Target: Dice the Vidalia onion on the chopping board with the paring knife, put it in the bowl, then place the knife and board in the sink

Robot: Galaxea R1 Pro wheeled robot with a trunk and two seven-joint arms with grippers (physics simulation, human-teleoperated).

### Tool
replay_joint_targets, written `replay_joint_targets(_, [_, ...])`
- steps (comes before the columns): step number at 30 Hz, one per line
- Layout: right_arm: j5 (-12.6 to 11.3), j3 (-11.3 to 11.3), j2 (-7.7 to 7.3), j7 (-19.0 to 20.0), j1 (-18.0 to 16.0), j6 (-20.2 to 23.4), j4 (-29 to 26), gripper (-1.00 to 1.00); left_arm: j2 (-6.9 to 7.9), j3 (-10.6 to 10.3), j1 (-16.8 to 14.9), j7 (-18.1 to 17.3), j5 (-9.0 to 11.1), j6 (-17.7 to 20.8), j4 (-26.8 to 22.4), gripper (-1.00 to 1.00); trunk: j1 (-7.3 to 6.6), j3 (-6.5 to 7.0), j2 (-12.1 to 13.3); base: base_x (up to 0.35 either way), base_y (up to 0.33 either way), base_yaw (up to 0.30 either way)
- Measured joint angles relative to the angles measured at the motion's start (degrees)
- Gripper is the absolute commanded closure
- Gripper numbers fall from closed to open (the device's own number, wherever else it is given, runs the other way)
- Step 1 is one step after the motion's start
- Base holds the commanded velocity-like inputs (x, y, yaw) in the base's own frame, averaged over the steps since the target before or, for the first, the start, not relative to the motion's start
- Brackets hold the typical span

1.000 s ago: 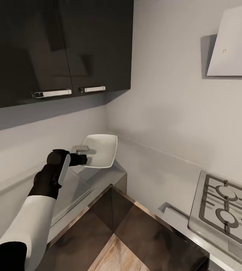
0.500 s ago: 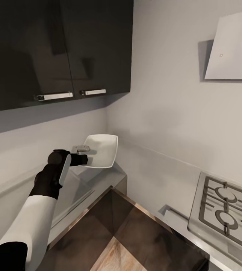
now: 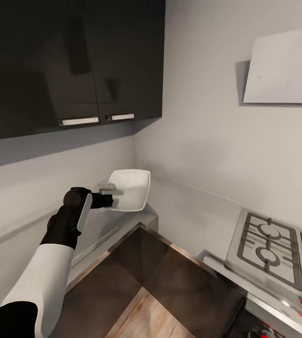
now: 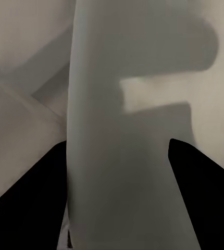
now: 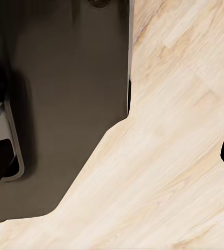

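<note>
Since before, our view drew back while the left fingers (image 3: 108,195) grip the shallow white squarish bowl (image 3: 131,188) mid-frame; next, set it on a countertop.

So the left pincer (image 3: 108,195) is out in front toward the room corner, clamped on the near edge of the bowl (image 3: 131,188), which is up in the air, tilted, above the counter (image 3: 123,219) along the left wall. Wall cabinets (image 3: 71,61) hang above and behind it. Over on the right there's a stove (image 3: 268,246) against the right-hand wall, with a hood (image 3: 284,68) mounted higher up on that wall. Floor (image 3: 144,317) sits between the two runs.
</note>
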Motion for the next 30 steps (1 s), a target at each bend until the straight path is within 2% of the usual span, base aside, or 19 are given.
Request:
replay_joint_targets(7, [0.0,0.0,0.0,0.0,0.0,0.0,0.0,-1.0,-0.01,0.0,0.0,0.0,0.0,0.0,0.0,1.0,-0.02,0.38,0.0,-0.209,0.0,0.09])
replay_joint_targets(25, [0.0,0.0,0.0,0.0,0.0,0.0,0.0,-1.0,-0.01,0.1,0.0,0.0,0.0,0.0,0.1,1.0,-0.03,0.76,0.0,-0.009,0.0,0.18])
replay_joint_targets(30, [0.0,0.0,0.0,-0.1,0.0,0.0,0.0,-1.0,-0.02,0.1,0.0,0.0,0.0,-0.1,0.1,1.0,-0.03,0.76,0.0,0.0,0.0,0.05])
